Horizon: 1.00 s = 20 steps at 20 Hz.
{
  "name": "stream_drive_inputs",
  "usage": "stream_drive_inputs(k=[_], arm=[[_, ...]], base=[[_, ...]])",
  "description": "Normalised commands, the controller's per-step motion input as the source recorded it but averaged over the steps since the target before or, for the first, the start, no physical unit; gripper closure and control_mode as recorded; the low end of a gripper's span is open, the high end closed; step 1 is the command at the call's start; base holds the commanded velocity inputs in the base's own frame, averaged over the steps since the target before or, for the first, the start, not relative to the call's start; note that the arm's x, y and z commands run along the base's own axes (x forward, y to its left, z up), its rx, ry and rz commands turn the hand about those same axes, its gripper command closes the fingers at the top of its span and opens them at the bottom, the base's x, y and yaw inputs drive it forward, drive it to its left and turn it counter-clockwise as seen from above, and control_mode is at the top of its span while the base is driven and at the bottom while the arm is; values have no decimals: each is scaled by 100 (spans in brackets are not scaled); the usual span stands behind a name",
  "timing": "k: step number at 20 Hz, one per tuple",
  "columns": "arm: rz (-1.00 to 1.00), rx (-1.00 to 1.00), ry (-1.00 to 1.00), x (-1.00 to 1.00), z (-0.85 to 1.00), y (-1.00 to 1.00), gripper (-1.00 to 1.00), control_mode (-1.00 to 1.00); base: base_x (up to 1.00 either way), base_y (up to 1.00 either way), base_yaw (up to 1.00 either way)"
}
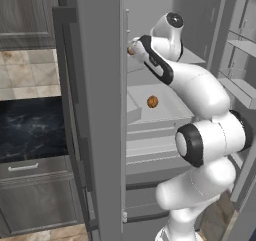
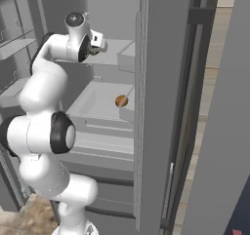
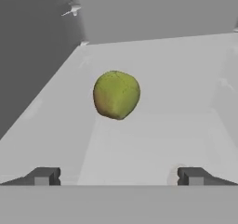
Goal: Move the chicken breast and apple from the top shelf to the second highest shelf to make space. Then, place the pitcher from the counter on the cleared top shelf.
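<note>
Hand view puts the apple (image 3: 116, 94) straight ahead of me on the top shelf (image 3: 176, 69), resting apart from both walls. My hand (image 3: 118, 176) is released: the two fingertips (image 3: 44, 175) stand wide, one on each side of the line to the fruit, and they have not reached it yet.

Step in hand, as I judge it: fetching the apple. The chicken breast (image 1: 152, 101) already lies on the second highest shelf (image 1: 170, 105), toward its front edge.

Next move calls for:
1. A straight advance until the fingertips flank the apple.
2. A closure centred on its widest part; the round skin may slip if I grip off-centre.
3. A withdrawal clear of the shelf lip, then a descent.

Obstructions: the fridge side wall (image 3: 32, 56) is near the approach path. The black tabletop (image 1: 30, 127) lies outside the fridge, left of the door edge.
</note>
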Motion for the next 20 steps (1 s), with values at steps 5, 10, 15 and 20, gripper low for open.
stream_drive_inputs(k=[5,10,15,20], arm=[[0,0,0,39,-23,11,-100,-100],[0,0,0,44,-9,13,-100,-100],[0,0,0,53,0,8,-100,-100],[0,0,0,49,-5,2,-100,-100]], base=[[0,0,0],[0,0,0],[0,0,0],[0,0,0]])
